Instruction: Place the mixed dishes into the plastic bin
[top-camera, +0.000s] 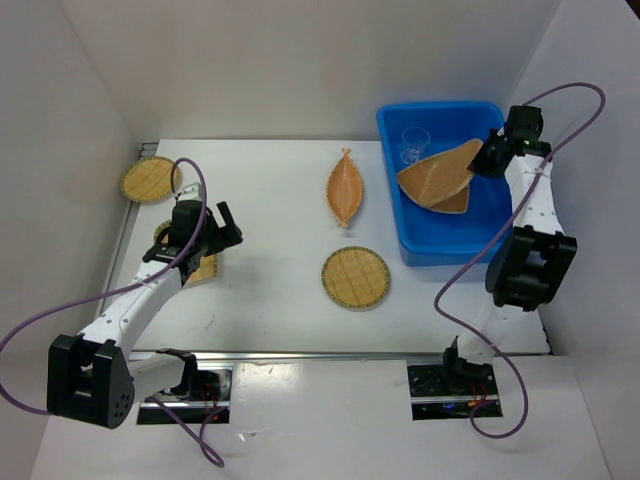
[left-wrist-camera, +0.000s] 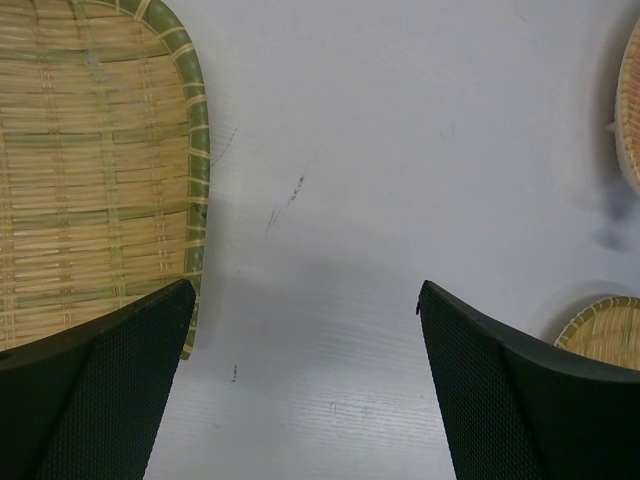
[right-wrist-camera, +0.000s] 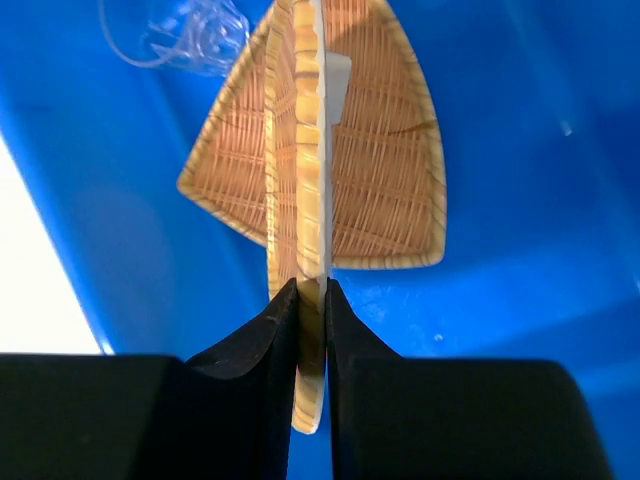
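A fan-shaped tan woven-bamboo tray (right-wrist-camera: 306, 180) hangs edge-up inside the large bright blue rectangular plastic bin (top-camera: 438, 107), pinched at its narrow end by the right end effector (right-wrist-camera: 312, 285), whose fingers are clenched tight on the rim. Under it a second fan-shaped tray (right-wrist-camera: 390, 180) lies on the bin's floor, and a small clear plastic cup (top-camera: 415, 145) stands in the far corner. The bin sits at the far right of the white counter (top-camera: 270, 200).

Out on the counter, a pointed leaf-shaped woven tray (top-camera: 345, 187) lies just left of the bin, with a round woven tray (top-camera: 355, 277) nearer the arms. A second round woven tray (top-camera: 150, 180) rests at the far left edge.

The left end effector (left-wrist-camera: 305, 290) is released, jaws spread wide and holding nothing. It hovers by a rounded-square woven-bamboo tray (left-wrist-camera: 90, 170), one finger over that tray's green-bound rim; whether it touches cannot be told.
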